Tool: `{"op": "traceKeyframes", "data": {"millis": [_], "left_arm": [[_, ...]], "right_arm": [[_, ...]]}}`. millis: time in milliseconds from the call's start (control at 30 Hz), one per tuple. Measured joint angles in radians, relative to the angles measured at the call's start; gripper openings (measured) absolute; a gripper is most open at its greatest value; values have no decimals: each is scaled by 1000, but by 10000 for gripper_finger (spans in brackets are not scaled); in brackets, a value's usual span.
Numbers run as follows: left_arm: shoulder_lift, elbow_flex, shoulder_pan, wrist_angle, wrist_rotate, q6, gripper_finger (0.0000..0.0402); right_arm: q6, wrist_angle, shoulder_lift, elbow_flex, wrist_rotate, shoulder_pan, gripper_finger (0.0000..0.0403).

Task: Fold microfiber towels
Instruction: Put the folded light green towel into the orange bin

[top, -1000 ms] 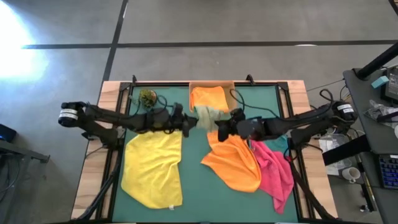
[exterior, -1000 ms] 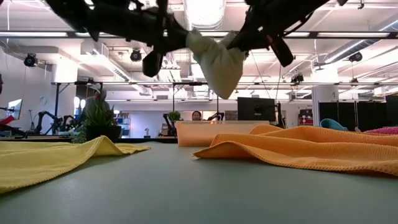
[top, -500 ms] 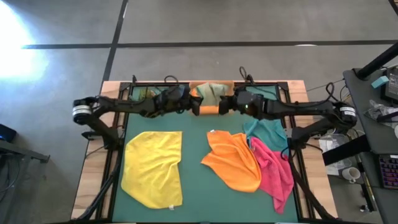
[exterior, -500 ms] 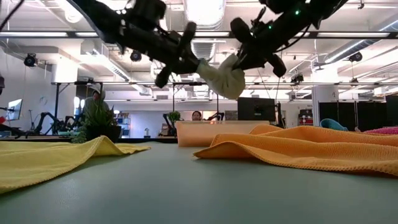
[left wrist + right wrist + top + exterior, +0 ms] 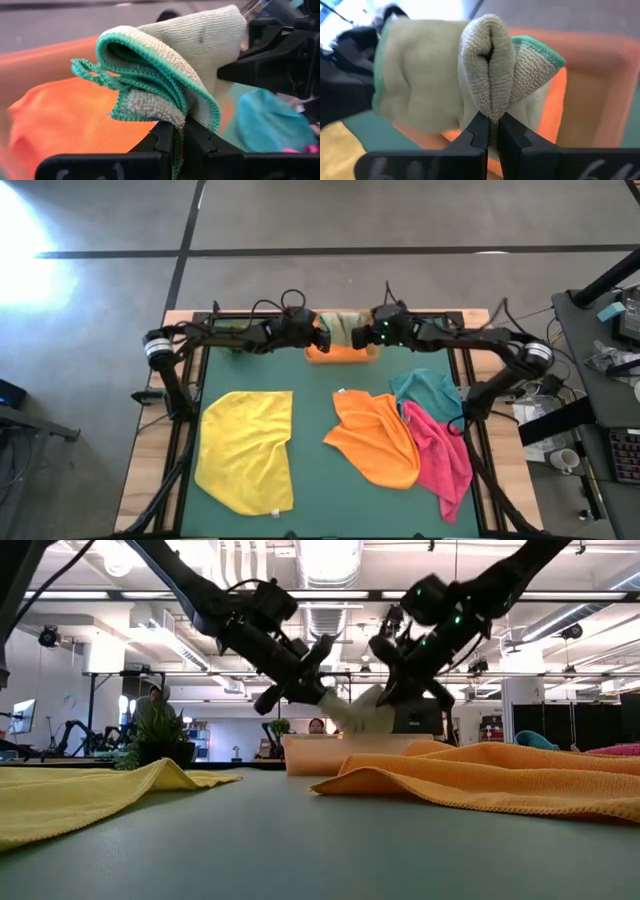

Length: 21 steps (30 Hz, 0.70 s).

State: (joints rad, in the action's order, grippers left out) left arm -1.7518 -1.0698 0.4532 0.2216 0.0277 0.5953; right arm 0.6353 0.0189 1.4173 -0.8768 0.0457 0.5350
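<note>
A cream towel (image 5: pixel 345 328) with teal stitching hangs folded in a bundle between my two grippers, just above the tan tray (image 5: pixel 340 356) at the table's far middle. My left gripper (image 5: pixel 323 336) is shut on its left side and my right gripper (image 5: pixel 368 335) on its right side. A folded orange towel (image 5: pixel 65 120) lies in the tray under the bundle. On the mat lie a yellow towel (image 5: pixel 245 450), an orange towel (image 5: pixel 375 442), a pink towel (image 5: pixel 442 462) and a teal towel (image 5: pixel 428 390). My left gripper pinches several folded layers at the towel's stitched edge (image 5: pixel 199 114) between its two fingers. The fingers slant down toward the far right. The bundle (image 5: pixel 362 716) hangs clear over the tray. My right gripper pinches a thick fold of several layers (image 5: pixel 489 97) on the bundle's other side between its two fingers. The fingers slant down toward the far left. The towel bulges out beyond the fingers, slack.
A small green plant (image 5: pixel 160 735) stands at the far left, behind the left arm. The black frame rails (image 5: pixel 190 430) run along the mat's left and right sides. Bare green mat (image 5: pixel 312 480) lies between the yellow and orange towels.
Both grippers have carried the cream towel from above the middle of the mat toward the far edge and down, until it hangs just above the tray. They stay shut. The towel stays bundled between them.
</note>
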Motion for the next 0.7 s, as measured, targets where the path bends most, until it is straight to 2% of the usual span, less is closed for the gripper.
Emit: {"op": "traceKeyframes", "data": {"millis": [200, 400, 700], "left_arm": [[-33, 0, 31, -48, -5, 1, 5], [-75, 0, 37, -47, -48, 2, 9], [-76, 1, 37, -47, -49, 1, 65]], "right_arm": [[0, 47, 97, 0, -79, 45, 12], [-7, 52, 124, 0, -129, 81, 12], [-36, 42, 123, 0, -163, 128, 12]]}}
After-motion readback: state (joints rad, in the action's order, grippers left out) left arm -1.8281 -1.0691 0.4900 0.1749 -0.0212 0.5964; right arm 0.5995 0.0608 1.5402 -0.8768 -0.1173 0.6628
